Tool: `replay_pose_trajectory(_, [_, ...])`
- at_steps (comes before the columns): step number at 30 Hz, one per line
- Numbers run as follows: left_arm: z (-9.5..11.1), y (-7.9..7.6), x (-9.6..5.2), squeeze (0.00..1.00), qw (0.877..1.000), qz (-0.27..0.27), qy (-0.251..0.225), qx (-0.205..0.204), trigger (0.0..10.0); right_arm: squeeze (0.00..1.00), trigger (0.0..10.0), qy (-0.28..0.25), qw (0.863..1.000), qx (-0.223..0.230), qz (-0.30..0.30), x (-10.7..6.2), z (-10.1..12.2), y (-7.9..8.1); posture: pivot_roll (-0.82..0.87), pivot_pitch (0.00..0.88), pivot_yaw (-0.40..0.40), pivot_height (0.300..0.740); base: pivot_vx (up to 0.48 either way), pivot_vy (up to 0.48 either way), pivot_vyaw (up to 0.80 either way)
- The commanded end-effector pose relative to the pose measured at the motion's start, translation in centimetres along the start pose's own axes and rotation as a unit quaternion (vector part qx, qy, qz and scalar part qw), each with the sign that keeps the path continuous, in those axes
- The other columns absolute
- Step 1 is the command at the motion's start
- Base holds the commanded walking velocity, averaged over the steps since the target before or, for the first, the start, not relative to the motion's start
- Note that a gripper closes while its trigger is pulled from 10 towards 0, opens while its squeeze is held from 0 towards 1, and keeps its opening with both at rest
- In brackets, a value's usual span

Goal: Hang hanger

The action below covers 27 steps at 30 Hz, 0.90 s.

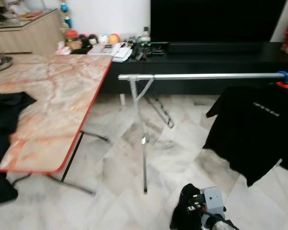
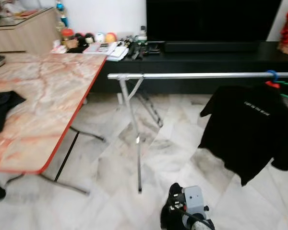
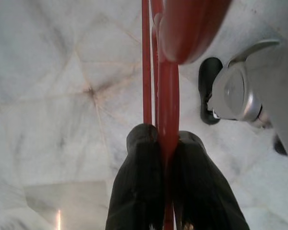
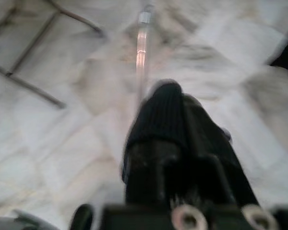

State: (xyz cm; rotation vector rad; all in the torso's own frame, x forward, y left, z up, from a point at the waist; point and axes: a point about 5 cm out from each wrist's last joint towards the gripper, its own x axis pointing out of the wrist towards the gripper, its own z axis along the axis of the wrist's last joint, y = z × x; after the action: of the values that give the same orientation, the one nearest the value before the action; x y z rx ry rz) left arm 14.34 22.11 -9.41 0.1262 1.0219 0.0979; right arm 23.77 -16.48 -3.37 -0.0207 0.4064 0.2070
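In the left wrist view my left gripper is shut on a red hanger, whose thin bars run out between the two black fingers over the marble floor. My right gripper is held well above the floor with its fingers together and black cloth in them; it also appears at the bottom of the left eye view. Ahead of me a silver rack rail runs horizontally. At the rail's right end a black T-shirt hangs from another hanger.
A marble-topped table with a red edge stands to the left, with a black garment on it. The rack's upright leg stands ahead in the middle. A black TV console lies behind the rail.
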Motion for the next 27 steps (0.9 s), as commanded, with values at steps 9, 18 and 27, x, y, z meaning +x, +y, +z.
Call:
replay_pose_trajectory(9, [-0.2,-0.4,0.0,0.0,1.0,-0.005,0.006,0.007,10.0,0.0,10.0,-0.022,1.0,-0.003,-0.009,-0.3,0.4,-1.0,0.11,0.062,-0.011,0.74,-0.28,0.0,0.0])
replay_pose_trajectory(18, [-0.8,-0.2,-0.1,0.0,1.0,-0.003,0.016,0.007,10.0,0.0,10.0,-0.026,1.0,-0.004,-0.006,-0.1,0.7,-0.7,0.11,0.063,-0.011,0.74,-0.278,0.0,0.0])
replay_pose_trajectory(27, [-1.0,-0.2,-0.2,0.0,1.0,-0.002,0.021,0.007,10.0,0.0,10.0,-0.043,0.999,-0.007,-0.002,0.2,1.3,-0.3,0.11,0.064,-0.011,0.74,-0.278,0.0,0.0])
